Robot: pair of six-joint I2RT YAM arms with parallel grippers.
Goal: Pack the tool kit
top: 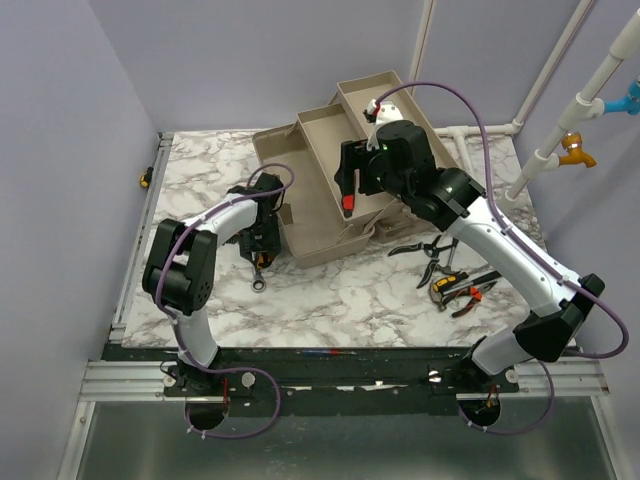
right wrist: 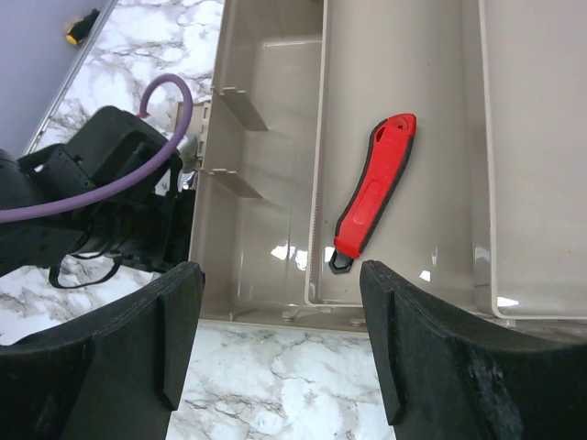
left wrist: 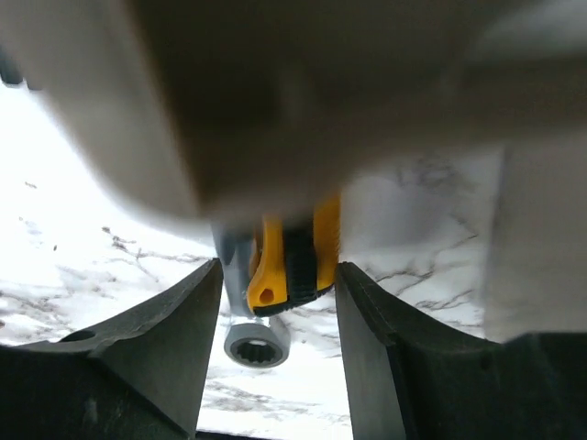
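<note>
The beige toolbox (top: 318, 243) stands open mid-table with its trays folded out. A red cutter (right wrist: 376, 188) lies in one tray (right wrist: 440, 275); from above the red cutter (top: 348, 204) shows just under my right gripper (top: 350, 185). That right gripper (right wrist: 280, 289) hovers open and empty over the red cutter's tray. My left gripper (top: 262, 248) is low against the box's left front wall (left wrist: 321, 110). The left gripper (left wrist: 278, 275) has a yellow-and-black tool handle (left wrist: 298, 261) and a grey ring spanner (left wrist: 258, 346) between its fingers, which are still closing. The tools rest on the table.
Black pliers (top: 430, 250) and orange-handled tools (top: 460, 288) lie on the marble right of the box, beside my right arm. White pipes (top: 540, 160) rise at the back right. A small yellow-and-black item (top: 146, 178) sits at the table's left edge.
</note>
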